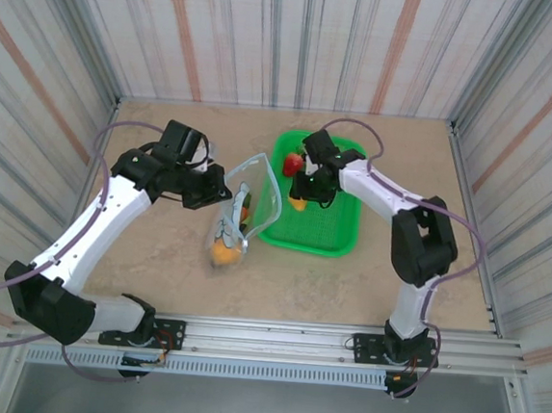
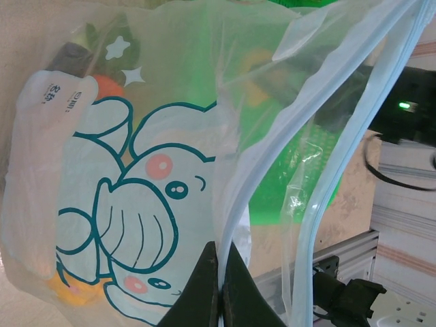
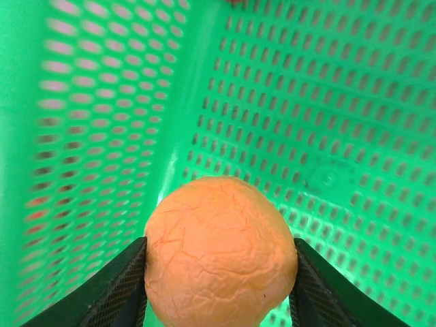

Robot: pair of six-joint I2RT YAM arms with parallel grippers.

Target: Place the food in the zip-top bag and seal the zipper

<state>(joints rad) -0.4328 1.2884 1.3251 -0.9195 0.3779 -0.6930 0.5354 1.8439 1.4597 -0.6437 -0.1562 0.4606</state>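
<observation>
My left arm [image 1: 111, 211] bent across the tabletop [image 1: 155, 264], left fingers [image 2: 206, 283] pinching the zip-top bag [image 2: 136, 170] rim, right fingers [image 3: 122, 293] squeezing the orange [image 3: 219, 248] over the green basket [image 3: 327, 102], its wrinkly skin clear from my right wrist

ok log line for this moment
left gripper: shut on zip-top bag rim, mouth open | right gripper: shut on orange in green basket | zipper: unsealed | some food bagged

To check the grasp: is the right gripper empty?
No, the right gripper holds the orange over the green basket.

Robot lab test booth: striped panel walls [image 1: 272, 32], aluminium rail [image 1: 284, 339], tan tabletop [image 1: 288, 285].
</observation>
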